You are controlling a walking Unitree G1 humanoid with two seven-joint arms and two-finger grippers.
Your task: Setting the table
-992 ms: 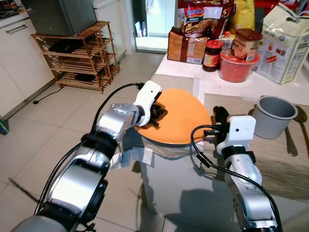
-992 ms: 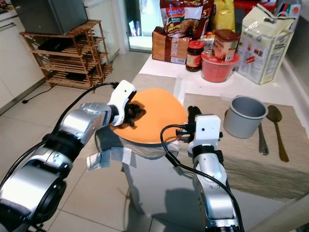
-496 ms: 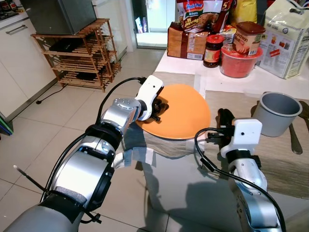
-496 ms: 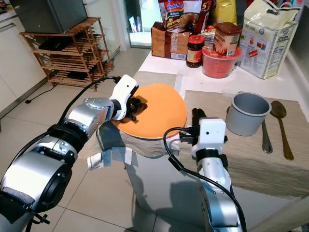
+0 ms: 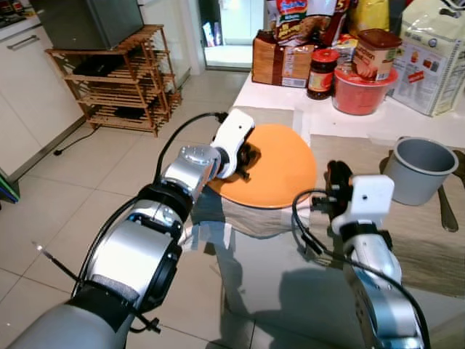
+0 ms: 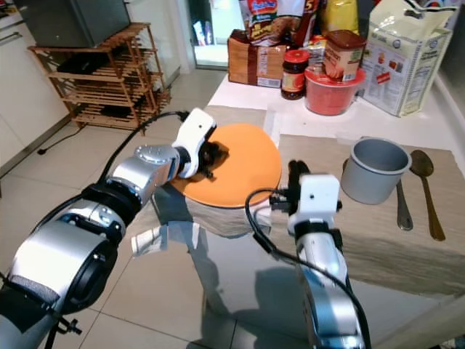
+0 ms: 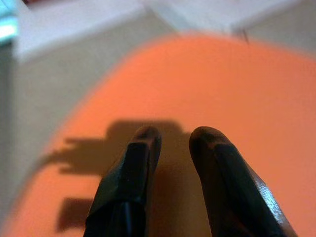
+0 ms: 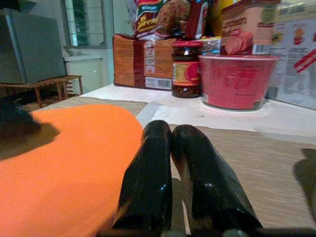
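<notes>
Left gripper (image 7: 170, 140) slightly spread over orange plate (image 5: 280, 171) — right gripper (image 8: 173, 136) pressed together.

You had bright indoor light; the left gripper (image 7: 170, 143) cast a soft shadow on the plate (image 7: 237, 98), whose far edges were blurred.

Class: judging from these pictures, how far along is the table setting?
Done: pot and two spoons lie on the right mat. In hand: left gripper is at the orange plate, which overhangs the table edge; right gripper is beside it, jaws shut. Left: seating the plate on its mat.
</notes>
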